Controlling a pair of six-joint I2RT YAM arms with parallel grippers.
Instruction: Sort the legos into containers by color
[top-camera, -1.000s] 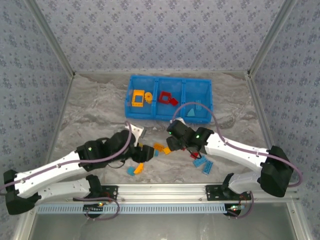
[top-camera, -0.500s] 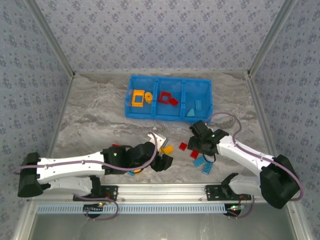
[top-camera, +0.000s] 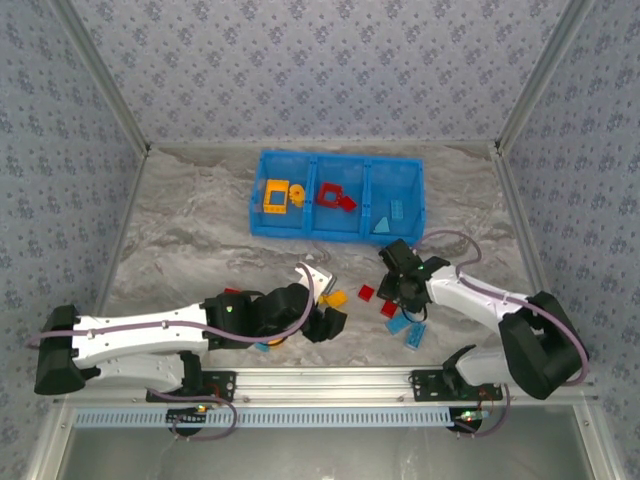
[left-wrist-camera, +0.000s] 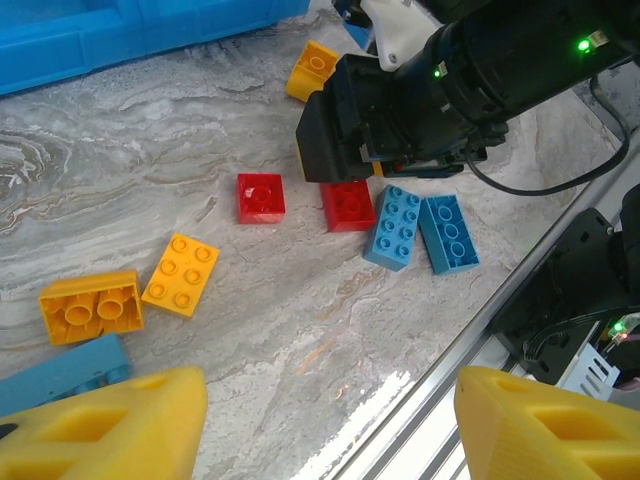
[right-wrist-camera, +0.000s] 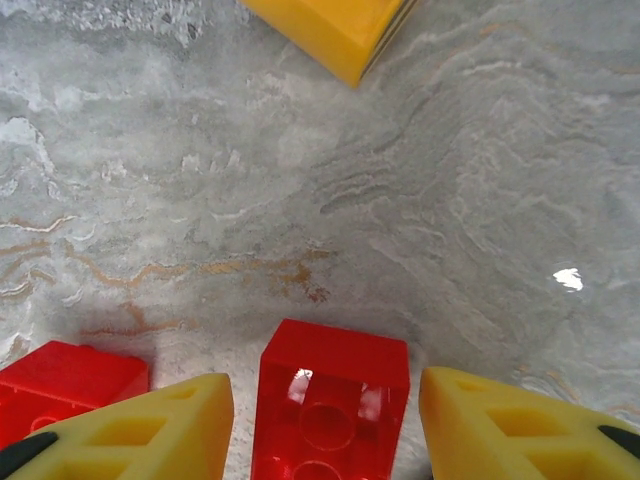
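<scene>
The blue three-compartment container (top-camera: 338, 232) stands at the back; it holds orange legos (top-camera: 277, 194) on the left, red ones (top-camera: 335, 196) in the middle and light blue ones (top-camera: 390, 220) on the right. Loose legos lie near the front: three red bricks (left-wrist-camera: 261, 197) (left-wrist-camera: 348, 207), several blue bricks (left-wrist-camera: 398, 226) (left-wrist-camera: 449, 232) and orange bricks (left-wrist-camera: 181, 274). My right gripper (top-camera: 392, 300) (right-wrist-camera: 325, 430) is down on the table, open, straddling a red brick (right-wrist-camera: 333, 395) with a gap on each side. My left gripper (top-camera: 325, 322) (left-wrist-camera: 325, 430) hovers open over the table, holding nothing.
The table's metal front rail (left-wrist-camera: 480, 330) runs close beside the blue bricks. A second red brick (right-wrist-camera: 65, 385) lies just left of my right fingers, an orange one (right-wrist-camera: 325, 30) ahead of them. The left arm (top-camera: 150, 335) stretches along the front edge.
The left arm swung right and is still moving slowly. The right gripper moved right, came down over the red brick, and its jaws have narrowed around it.
</scene>
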